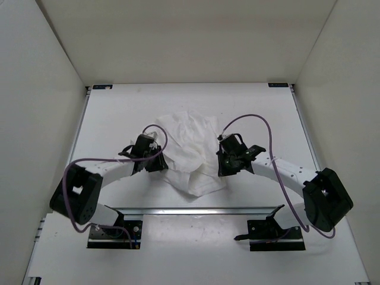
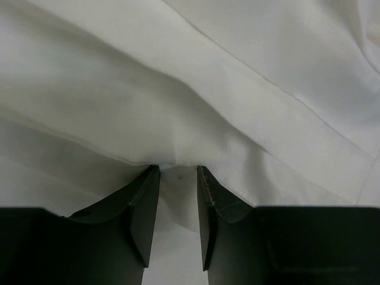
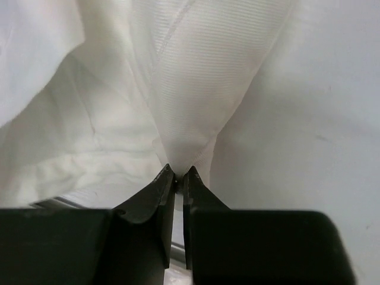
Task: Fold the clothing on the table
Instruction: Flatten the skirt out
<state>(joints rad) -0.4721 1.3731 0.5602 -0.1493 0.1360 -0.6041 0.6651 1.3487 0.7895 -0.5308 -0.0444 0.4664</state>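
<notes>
White worktop (image 1: 119,113) carries the clothing (image 1: 190,151) rumpled at its centre. Right claw (image 3: 177,174), at the heap's three o'clock, is pinched tight on a fold; left claw (image 2: 178,169), at nine o'clock, stands narrowly parted with cloth between its fingers.

We see the clothing (image 1: 189,151) as thin white cloth, matt and wrinkled; up close in the right wrist view its weave shows as fine ribbing, with stitched seams. The worktop (image 1: 119,113) looks smooth, matt white. Along its near edge runs a shiny metal rail (image 1: 196,210). The fingers (image 2: 142,205) appear as matt black plastic with faintly textured inner faces. The cables (image 1: 270,139) have a smooth purple sheath.
</notes>
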